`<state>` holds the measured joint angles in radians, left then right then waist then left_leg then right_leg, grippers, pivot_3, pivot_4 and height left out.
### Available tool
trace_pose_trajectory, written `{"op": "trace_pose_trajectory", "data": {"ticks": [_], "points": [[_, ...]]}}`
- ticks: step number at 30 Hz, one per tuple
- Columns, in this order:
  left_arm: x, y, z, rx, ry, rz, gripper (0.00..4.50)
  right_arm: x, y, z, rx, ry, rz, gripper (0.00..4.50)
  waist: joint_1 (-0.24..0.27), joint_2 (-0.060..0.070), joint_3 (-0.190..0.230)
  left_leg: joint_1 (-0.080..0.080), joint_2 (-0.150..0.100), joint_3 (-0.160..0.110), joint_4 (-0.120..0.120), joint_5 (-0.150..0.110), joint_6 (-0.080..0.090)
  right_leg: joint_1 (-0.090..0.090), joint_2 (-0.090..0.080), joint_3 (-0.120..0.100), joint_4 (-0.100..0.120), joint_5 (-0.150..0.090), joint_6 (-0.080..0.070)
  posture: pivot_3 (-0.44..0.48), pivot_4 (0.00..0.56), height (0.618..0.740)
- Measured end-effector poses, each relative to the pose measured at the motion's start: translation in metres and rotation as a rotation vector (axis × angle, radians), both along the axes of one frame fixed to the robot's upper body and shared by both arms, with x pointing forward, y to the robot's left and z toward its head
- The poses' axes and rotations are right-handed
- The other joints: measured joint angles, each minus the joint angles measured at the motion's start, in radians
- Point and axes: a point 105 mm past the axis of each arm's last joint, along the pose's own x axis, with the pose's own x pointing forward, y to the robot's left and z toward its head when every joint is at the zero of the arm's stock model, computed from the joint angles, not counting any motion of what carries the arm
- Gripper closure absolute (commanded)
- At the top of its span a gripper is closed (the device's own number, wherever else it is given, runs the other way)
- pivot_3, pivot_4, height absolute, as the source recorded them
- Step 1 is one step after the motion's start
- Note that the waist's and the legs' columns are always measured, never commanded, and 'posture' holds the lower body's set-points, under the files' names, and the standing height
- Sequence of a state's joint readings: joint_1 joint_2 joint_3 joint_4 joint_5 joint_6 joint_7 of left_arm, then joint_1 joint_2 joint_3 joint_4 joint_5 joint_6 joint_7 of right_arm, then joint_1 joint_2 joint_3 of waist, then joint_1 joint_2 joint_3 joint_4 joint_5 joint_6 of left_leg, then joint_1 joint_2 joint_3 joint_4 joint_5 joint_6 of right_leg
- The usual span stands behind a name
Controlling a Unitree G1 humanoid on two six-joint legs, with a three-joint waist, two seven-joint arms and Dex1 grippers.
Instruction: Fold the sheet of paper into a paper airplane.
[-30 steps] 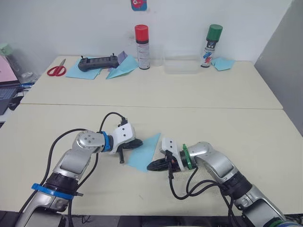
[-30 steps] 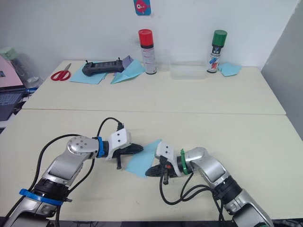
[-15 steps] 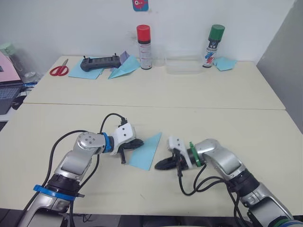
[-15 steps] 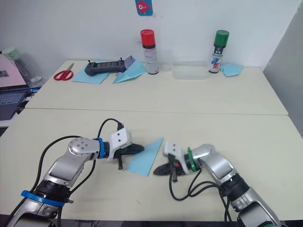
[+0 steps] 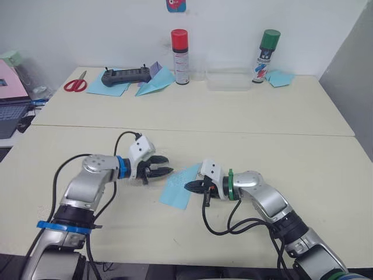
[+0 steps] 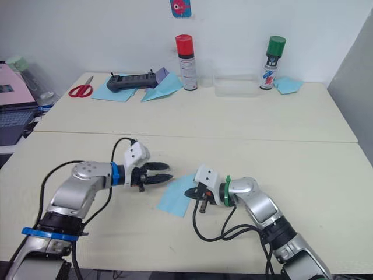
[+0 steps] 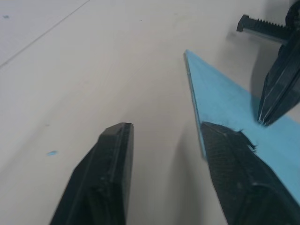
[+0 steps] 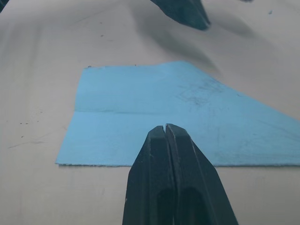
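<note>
Left eye view: the sheet of paper (image 5: 178, 185), already folded into a pointed light-blue wedge, is lying flat on the tabletop (image 5: 192, 122) between the 2 arms. The left gripper (image 5: 161, 171) is hanging just beside its left edge with fingers spread apart. The right gripper (image 5: 190, 186) is pressing on the wedge with fingers closed together, pinching nothing.

Right eye view: at the far edge, the red-capped spray can (image 6: 186, 54) and green-capped spray can (image 6: 270, 63) are carrying labels too small to read; no legible writing is showing.

Left wrist view: the wedge's layered edge (image 7: 193, 101) is sitting slightly proud of the tabletop, just ahead of 1 open finger. I judge this raised edge the best place to slide a finger under.

Right wrist view: a crease line (image 8: 112, 112) is crossing the paper ahead of the closed fingertips. The paper is looking thin, very light and limp, likely to skid on the smooth surface, so pinning it while lifting seems wise.
</note>
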<state>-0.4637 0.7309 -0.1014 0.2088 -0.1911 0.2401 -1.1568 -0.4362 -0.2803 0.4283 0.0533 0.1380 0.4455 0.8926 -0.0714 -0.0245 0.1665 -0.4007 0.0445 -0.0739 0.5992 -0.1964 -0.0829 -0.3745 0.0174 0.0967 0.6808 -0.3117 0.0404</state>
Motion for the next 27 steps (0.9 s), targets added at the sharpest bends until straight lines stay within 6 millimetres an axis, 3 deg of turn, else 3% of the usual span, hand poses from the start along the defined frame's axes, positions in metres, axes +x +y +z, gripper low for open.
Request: {"op": "trace_pose_trajectory", "data": {"ticks": [3,7,11,19,25,27], "points": [[0.008,0.011,0.003,0.113,-0.124,-0.042,0.2,0.002,-0.013,0.003,0.019,0.04,-0.026,4.5,0.014,0.0,0.001,-0.001,0.0,0.001,0.0,0.0,0.0,-0.001,0.0,0.0,-0.001,0.0,0.0,0.0,0.15,0.74],[0.012,0.011,0.0,0.17,-0.217,-0.121,0.2,0.001,-0.03,0.023,0.08,0.067,-0.056,4.5,0.021,0.0,0.002,-0.014,0.0,0.0,0.001,0.0,0.0,-0.013,0.0,-0.001,0.001,0.001,-0.002,0.0,0.15,0.74],[0.015,-0.01,0.006,0.17,-0.321,-0.257,0.2,-0.009,-0.044,0.052,0.129,0.06,-0.046,4.5,0.026,0.0,0.005,-0.018,0.0,-0.002,0.004,0.0,0.0,-0.015,0.0,-0.004,0.001,0.003,-0.005,0.0,0.15,0.74],[0.016,-0.053,0.014,0.219,-0.472,-0.539,0.2,-0.01,-0.057,0.063,0.126,0.038,-0.115,4.5,0.025,-0.001,0.008,-0.018,0.0,-0.002,0.007,0.0,0.0,-0.014,0.001,-0.003,0.001,0.003,-0.003,0.0,0.15,0.74],[0.015,-0.059,0.003,0.291,-0.481,-0.683,0.2,0.002,-0.068,0.068,0.139,0.0,-0.226,4.5,0.017,-0.001,0.009,-0.019,0.0,-0.002,0.008,0.0,0.0,-0.014,0.001,-0.002,0.001,0.004,-0.002,0.0,0.15,0.74],[0.013,-0.064,0.0,0.292,-0.479,-0.727,0.59,0.006,-0.075,0.071,0.145,-0.013,-0.264,4.5,0.017,-0.002,0.009,-0.02,0.0,-0.002,0.009,0.0,0.0,-0.014,0.001,-0.003,0.001,0.004,-0.002,0.0,0.15,0.74]]}}
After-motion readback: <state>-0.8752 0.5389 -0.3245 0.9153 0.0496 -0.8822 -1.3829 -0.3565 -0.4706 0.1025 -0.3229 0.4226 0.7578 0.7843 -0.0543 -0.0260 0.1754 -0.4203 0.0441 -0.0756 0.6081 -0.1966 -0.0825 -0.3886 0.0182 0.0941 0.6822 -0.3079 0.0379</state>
